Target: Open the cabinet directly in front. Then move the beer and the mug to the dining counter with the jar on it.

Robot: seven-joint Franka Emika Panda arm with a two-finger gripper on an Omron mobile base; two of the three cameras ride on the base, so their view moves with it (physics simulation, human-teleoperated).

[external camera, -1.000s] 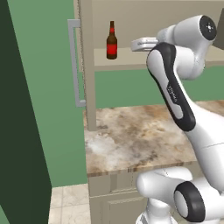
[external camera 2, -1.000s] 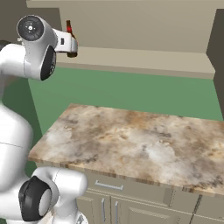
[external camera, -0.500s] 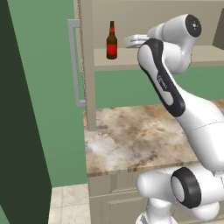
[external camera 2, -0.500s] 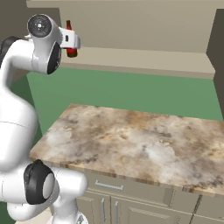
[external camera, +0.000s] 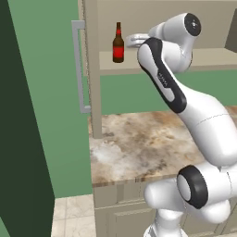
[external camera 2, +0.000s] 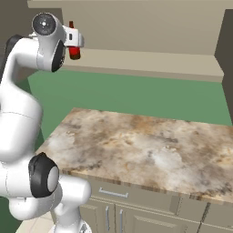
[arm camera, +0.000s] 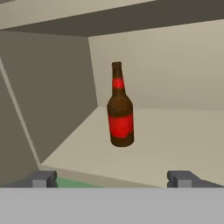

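While the beer [arm camera: 120, 113] stands upright near the left end of the shelf [external camera: 203, 58] in the opened cabinet [external camera: 90, 69], the gripper [arm camera: 112, 178] hovers just short of it with jaws spread wide and holding nothing. To my eye it is a glass bottle: stiff, smooth, likely slippery, breakable and easily tipped. I'd take it round the wide labelled body, not the thin neck.
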